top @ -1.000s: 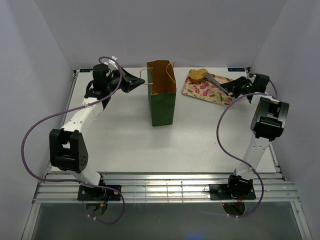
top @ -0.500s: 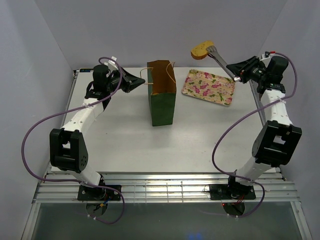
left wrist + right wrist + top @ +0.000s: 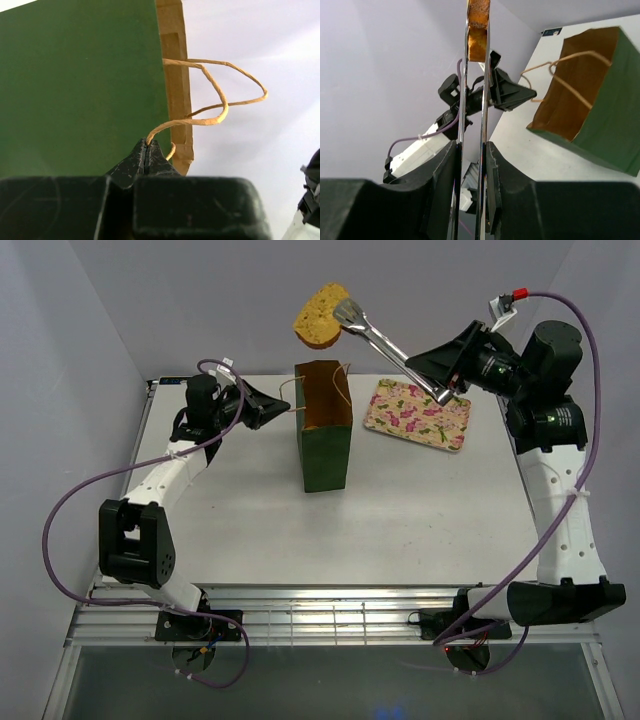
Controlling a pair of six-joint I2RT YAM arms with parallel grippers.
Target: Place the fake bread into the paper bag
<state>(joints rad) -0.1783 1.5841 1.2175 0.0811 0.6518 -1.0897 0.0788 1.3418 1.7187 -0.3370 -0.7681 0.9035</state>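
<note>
I had tongs [image 3: 390, 344] in the right gripper [image 3: 437, 387], clamped on fake bread [image 3: 320, 316]. The left gripper [image 3: 147, 149] pinched the paper bag [image 3: 325, 450] by its handle [image 3: 220, 107].

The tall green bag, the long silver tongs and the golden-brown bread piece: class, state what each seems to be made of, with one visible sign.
Tall green bag: paper, matte green outside, brown kraft inside, with twisted paper-cord handles. Long silver tongs: probably polished metal, given bright reflections. Golden-brown bread piece: rough, speckled crust; its material is unclear from here.
</note>
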